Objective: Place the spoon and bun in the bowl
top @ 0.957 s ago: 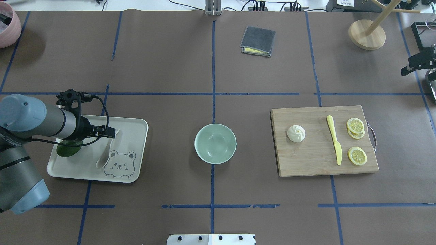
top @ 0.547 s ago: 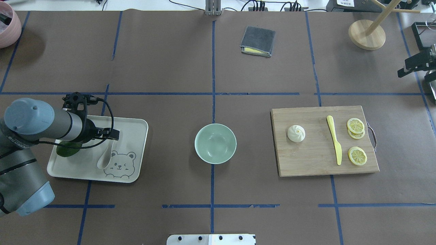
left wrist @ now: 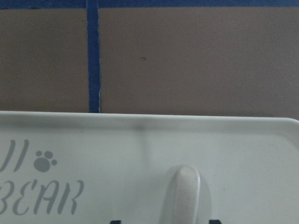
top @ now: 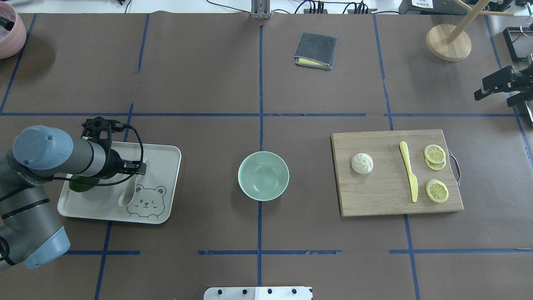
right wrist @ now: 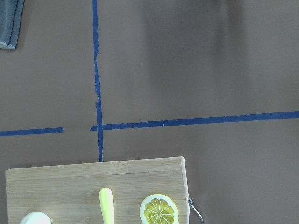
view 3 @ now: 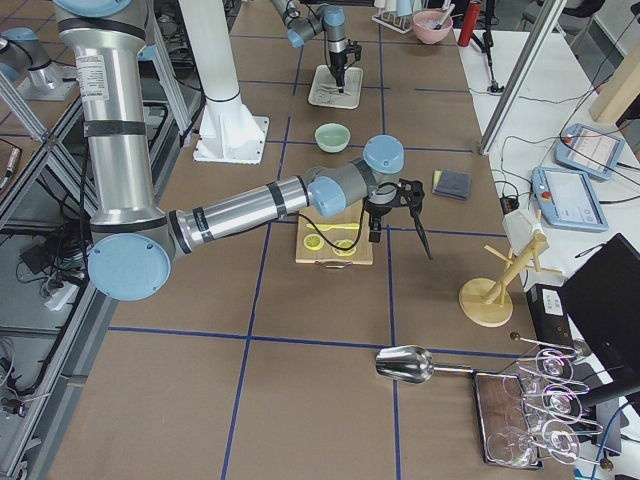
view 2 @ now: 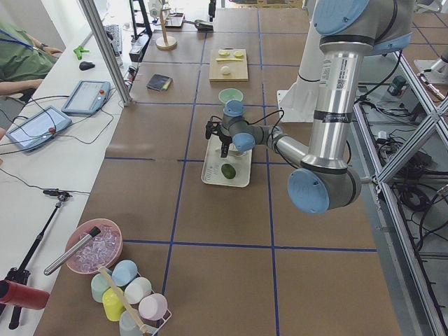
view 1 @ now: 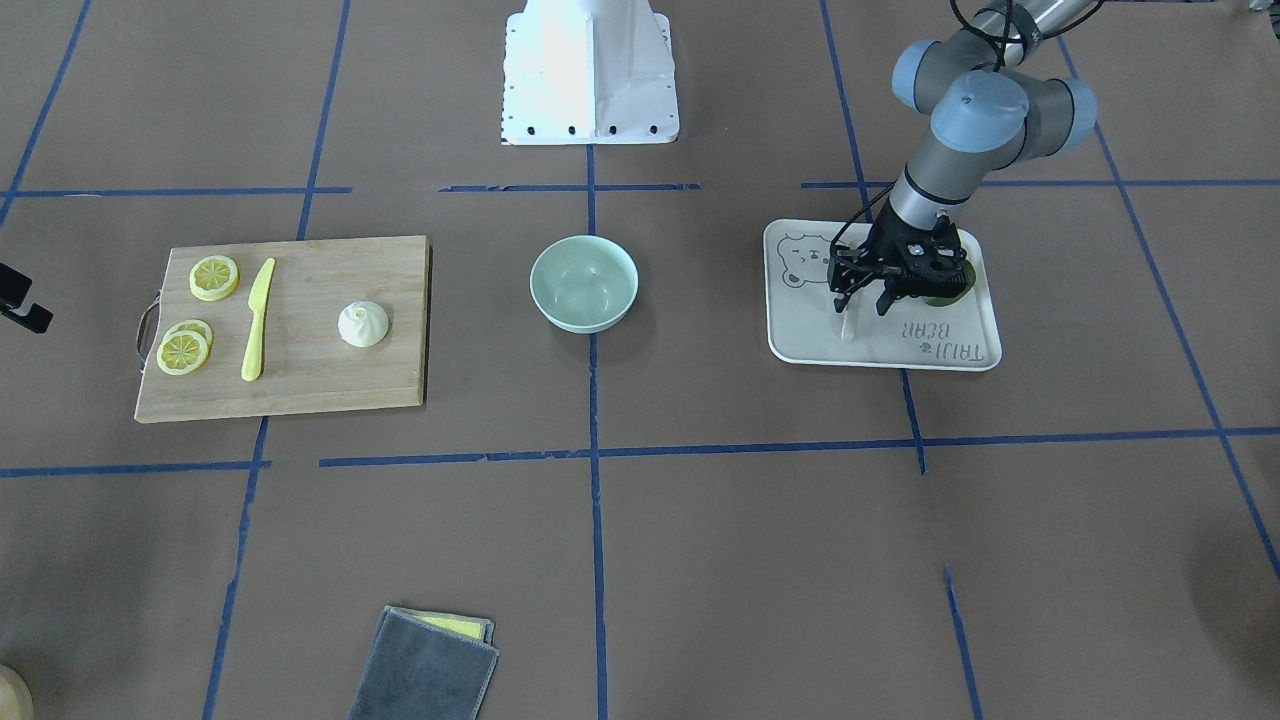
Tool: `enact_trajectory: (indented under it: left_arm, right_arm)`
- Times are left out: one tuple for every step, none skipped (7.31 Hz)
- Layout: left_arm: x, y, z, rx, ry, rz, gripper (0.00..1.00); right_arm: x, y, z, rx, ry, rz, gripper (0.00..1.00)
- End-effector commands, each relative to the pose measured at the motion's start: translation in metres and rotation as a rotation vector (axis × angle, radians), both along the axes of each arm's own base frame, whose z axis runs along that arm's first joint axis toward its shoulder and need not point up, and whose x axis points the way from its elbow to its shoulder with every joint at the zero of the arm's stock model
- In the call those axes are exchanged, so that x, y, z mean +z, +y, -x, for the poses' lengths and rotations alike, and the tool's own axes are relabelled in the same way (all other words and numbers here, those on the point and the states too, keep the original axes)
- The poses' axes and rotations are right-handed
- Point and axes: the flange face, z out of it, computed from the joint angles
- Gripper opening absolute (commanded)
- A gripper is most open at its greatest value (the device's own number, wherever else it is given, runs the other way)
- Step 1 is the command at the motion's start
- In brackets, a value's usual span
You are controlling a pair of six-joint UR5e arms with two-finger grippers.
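The pale spoon lies on the bear-print tray, scoop toward the robot. My left gripper is open and low over the tray, its fingers on either side of the spoon's handle. The left wrist view shows the handle tip between the two fingertips at the bottom edge. The white bun sits on the wooden cutting board and also shows in the front view. The mint-green bowl stands empty at the centre. My right gripper is open and empty, hovering at the far right.
A yellow knife and lemon slices lie on the board. A green avocado lies on the tray under my left arm. A grey cloth, a wooden stand and a pink bowl stand at the back.
My left gripper has shifted and dropped lower over the spoon's handle. My right gripper has moved left, further into the overhead view.
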Motion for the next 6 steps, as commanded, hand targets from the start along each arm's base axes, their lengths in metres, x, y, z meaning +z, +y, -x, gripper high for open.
enact_trajectory:
  left_arm:
    - [-0.0009, 0.0040, -0.0037, 0.009, 0.002, 0.000, 0.53]
    - [-0.0002, 0.0039, -0.0038, 0.009, 0.001, 0.001, 0.49]
    - [0.0000, 0.0039, -0.0039, 0.010, -0.001, 0.001, 0.44]
    - [-0.0009, 0.0046, -0.0043, 0.011, 0.002, -0.001, 0.37]
    - [-0.0016, 0.0064, -0.0048, 0.014, 0.003, -0.002, 0.31]
    - [-0.0038, 0.0080, -0.0054, 0.016, 0.006, -0.002, 0.22]
  right_arm:
    - [-0.0003, 0.0006, 0.0024, -0.004, 0.000, 0.000, 1.00]
    - [-0.0003, 0.0007, 0.0032, -0.006, 0.000, 0.000, 1.00]
    - [-0.0003, 0.0007, 0.0032, -0.006, 0.000, 0.000, 1.00]
    - [-0.0003, 0.0011, 0.0048, -0.009, 0.000, 0.000, 1.00]
    - [-0.0003, 0.0014, 0.0063, -0.011, 0.000, 0.001, 1.00]
    - [-0.0011, 0.0018, 0.0104, -0.018, -0.001, 0.001, 1.00]
